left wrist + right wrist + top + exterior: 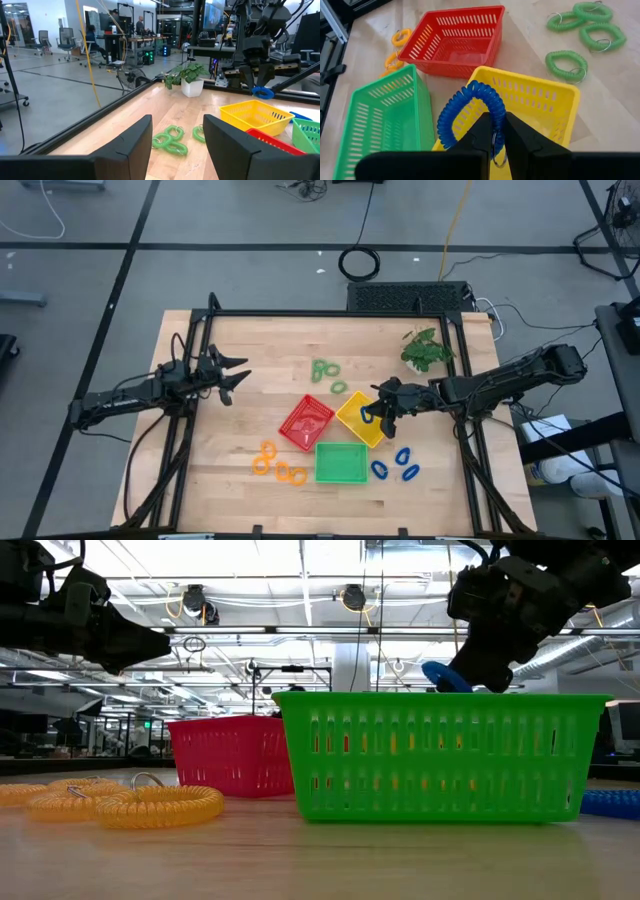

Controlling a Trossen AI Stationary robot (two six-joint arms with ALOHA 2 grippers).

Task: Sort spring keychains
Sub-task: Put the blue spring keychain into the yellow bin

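Note:
My right gripper (pixel 376 414) is shut on a blue spring keychain (pixel 469 106) and hovers above the yellow tray (pixel 555 107). Two or three more blue keychains (pixel 403 464) lie on the table near the green tray (pixel 340 463). Green keychains (pixel 326 370) lie beyond the trays, and orange ones (pixel 277 463) lie left of the green tray. The red tray (pixel 305 423) stands between them. My left gripper (pixel 237 378) waits open above the table's left side, and its fingers frame the green keychains (pixel 170 140) farther off. My right gripper pinches the blue keychain between its two fingers (pixel 481 134) at the coil's end by the metal ring (pixel 498 156). The fingers come from above, slanting down. The loop is lifted clear above the yellow tray and sticks out past the fingertips (pixel 446 677).
A small potted plant (pixel 427 350) stands at the table's far right corner. The three trays sit close together in the middle. Bare wood lies open at the left and along the near edge. People and desks show in the room beyond.

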